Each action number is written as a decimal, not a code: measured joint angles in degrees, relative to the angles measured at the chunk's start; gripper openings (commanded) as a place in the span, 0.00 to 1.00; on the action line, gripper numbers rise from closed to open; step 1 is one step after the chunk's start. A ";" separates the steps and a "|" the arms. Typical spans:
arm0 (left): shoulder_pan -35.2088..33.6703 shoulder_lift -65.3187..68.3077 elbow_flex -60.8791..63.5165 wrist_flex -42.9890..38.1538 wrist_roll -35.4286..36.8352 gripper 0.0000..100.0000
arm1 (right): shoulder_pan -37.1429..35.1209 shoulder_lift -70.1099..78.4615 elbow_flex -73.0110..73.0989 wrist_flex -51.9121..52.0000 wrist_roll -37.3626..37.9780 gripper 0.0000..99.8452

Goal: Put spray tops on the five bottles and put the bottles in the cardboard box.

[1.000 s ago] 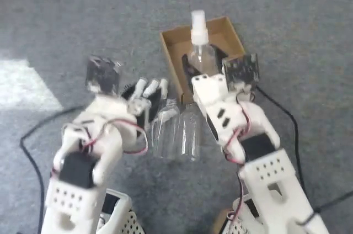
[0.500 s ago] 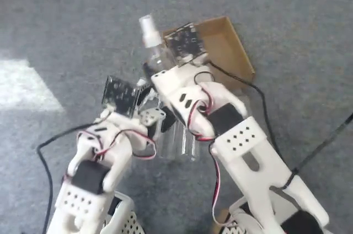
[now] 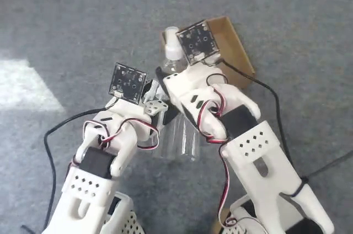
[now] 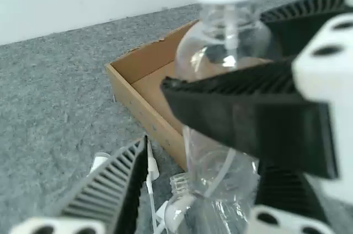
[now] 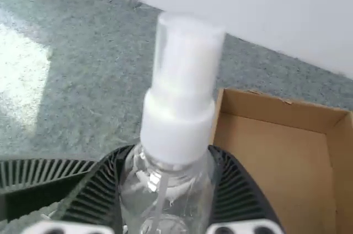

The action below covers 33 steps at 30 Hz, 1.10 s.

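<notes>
My right gripper (image 5: 165, 192) is shut tight on the bottle (image 3: 173, 62), top (image 5: 185, 79) up so it won't tip, right by the box (image 5: 270, 148). Left gripper (image 4: 204, 190) is open round it, prob. to help.

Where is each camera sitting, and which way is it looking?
High view: sits above, by the arm bases, looking down at the grey table, the cardboard box and the lying bottles; both arms show.
Left wrist view: rides the left arm, looking towards the box; its left hand shows, fingers apart.
Right wrist view: rides the right arm, looking over the box; its right hand grips the spray-topped bottle.
Shared: all three see that bottle and the box.
</notes>
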<state>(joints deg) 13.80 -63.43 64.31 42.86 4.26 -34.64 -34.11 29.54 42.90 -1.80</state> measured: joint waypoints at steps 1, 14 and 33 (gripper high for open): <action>0.00 0.00 0.00 0.00 -0.09 0.30 | 0.53 0.00 0.00 0.26 0.00 0.01; -1.32 4.40 0.00 -2.81 -0.09 0.26 | 17.93 -0.79 -0.18 -0.18 1.93 0.01; -1.76 76.13 -47.82 -3.16 9.32 0.26 | 22.24 -1.41 4.84 -0.18 2.29 0.01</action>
<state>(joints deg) 12.04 12.70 16.48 39.69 13.58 -12.40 -35.52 34.37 42.73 0.48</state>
